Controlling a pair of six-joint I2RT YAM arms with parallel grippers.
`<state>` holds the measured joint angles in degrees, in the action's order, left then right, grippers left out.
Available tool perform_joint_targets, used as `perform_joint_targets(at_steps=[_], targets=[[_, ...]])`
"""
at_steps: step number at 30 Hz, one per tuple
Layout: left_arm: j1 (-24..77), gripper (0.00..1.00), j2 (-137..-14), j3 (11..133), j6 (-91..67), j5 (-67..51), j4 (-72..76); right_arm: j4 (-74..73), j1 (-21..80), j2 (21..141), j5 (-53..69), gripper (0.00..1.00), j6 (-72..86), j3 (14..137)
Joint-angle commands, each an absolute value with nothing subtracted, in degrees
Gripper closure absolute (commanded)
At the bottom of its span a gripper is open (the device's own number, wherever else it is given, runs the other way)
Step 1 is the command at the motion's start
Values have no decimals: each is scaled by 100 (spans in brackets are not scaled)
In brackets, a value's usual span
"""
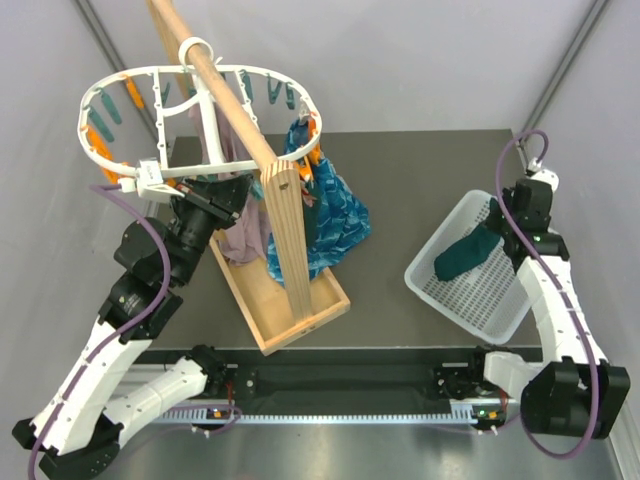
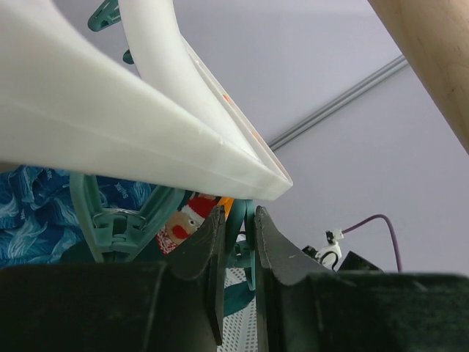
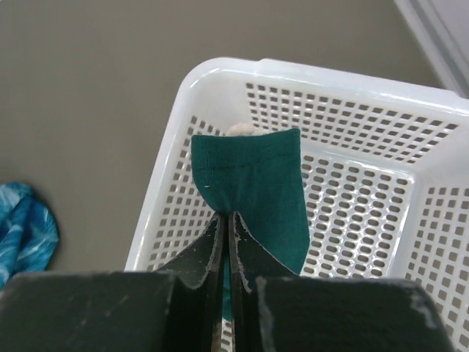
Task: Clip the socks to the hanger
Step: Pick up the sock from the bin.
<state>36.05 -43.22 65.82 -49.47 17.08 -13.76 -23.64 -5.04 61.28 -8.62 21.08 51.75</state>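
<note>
The hanger [image 1: 100,160], a white oval ring with teal and orange pegs, hangs from a wooden pole at the upper left. Its white frame [image 2: 110,132] fills the left wrist view. My left gripper [image 2: 238,216] sits just under that frame, shut on a teal peg [image 2: 245,242]; in the top view it [image 1: 215,195] is tucked below the ring. A dark teal sock [image 1: 465,255] lies in the white basket [image 1: 480,300] on the right. My right gripper [image 3: 227,215] is shut on the sock [image 3: 253,180], pinching its fabric above the basket floor. In the top view, that gripper [image 1: 500,222] is at the sock's far end.
The wooden pole [image 1: 225,85] rests on an upright post [image 1: 290,240] standing in a wooden tray [image 1: 290,320]. A bright blue mottled cloth [image 1: 335,215] and a mauve-grey cloth [image 1: 245,235] hang from the hanger beside the post. A red-and-white patterned piece [image 2: 183,224] shows behind the peg.
</note>
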Motion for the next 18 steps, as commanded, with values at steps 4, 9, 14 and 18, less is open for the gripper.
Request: perform_joint_targets(at_steps=[4,9,14,18], targets=[[3621,100,-4263,6495,-5115,1424,-1362,-2707,-422,6135,-359,100,1705,5309],[3621,100,-4184,6469,-5150,1477,-1380,-3005,-387,6521,-571,99,1767,5291],[3621,100,-4166,6478,-5133,1476,-1415,-3138,-378,7196,-677,84,1828,5396],[3612,100,-4192,6495,-5168,1433,-1415,-3287,-387,7479,-966,67,1942,5528]])
